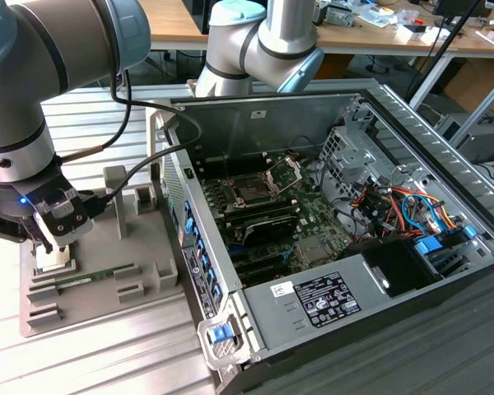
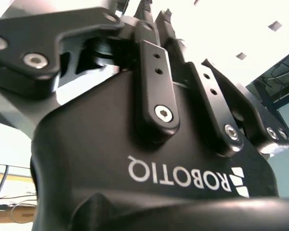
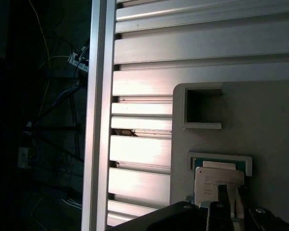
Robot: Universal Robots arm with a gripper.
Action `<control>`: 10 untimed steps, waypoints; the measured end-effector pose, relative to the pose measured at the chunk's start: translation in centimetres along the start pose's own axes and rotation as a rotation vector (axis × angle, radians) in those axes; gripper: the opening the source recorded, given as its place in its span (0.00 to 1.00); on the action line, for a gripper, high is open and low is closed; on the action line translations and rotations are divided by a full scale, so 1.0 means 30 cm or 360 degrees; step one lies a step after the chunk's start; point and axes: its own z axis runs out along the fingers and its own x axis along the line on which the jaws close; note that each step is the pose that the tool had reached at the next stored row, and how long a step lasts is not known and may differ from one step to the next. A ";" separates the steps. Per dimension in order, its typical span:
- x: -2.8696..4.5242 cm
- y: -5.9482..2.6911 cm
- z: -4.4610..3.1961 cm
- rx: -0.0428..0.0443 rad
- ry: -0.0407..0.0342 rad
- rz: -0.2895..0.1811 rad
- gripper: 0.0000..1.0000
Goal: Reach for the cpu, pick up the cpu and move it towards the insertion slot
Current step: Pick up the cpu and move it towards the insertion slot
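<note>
In the exterior view my gripper (image 1: 53,240) hangs low over the grey holder block (image 1: 144,284) at the exterior view's left. The cpu (image 1: 53,262), a pale square chip, sits right under it. In the first wrist view the cpu (image 3: 216,179) lies inside its grey pocket (image 3: 248,162), with dark fingertips (image 3: 223,201) against its near edge. The gripper looks almost shut. The insertion slot (image 1: 251,191), a dark square socket in a shiny frame with its bracket raised, lies on the board inside the open computer case, well to the exterior view's right.
A thin green memory stick (image 1: 95,277) lies in the holder block beside the cpu. Grey posts (image 1: 115,197) rise from the block. The case's side wall (image 1: 189,247) stands between block and socket. Cables (image 1: 395,206) and a drive cage crowd the case's far right.
</note>
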 end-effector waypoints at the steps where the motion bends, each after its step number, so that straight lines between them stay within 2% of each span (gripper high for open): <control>1: 0.000 0.000 0.000 0.0000 0.0000 0.0000 0.24; 3: 0.000 0.000 0.000 0.0000 0.0000 0.0000 0.36; 4: 0.000 0.000 0.000 0.0000 0.0000 0.0000 0.36; 6: 0.000 0.000 0.000 0.0000 0.0000 -0.0001 0.47; 7: 0.000 0.000 0.000 0.0000 0.0000 -0.0001 0.47; 9: 0.000 0.000 0.000 0.0000 0.0000 -0.0001 0.60; 10: 0.000 0.000 0.000 0.0000 0.0000 -0.0001 0.60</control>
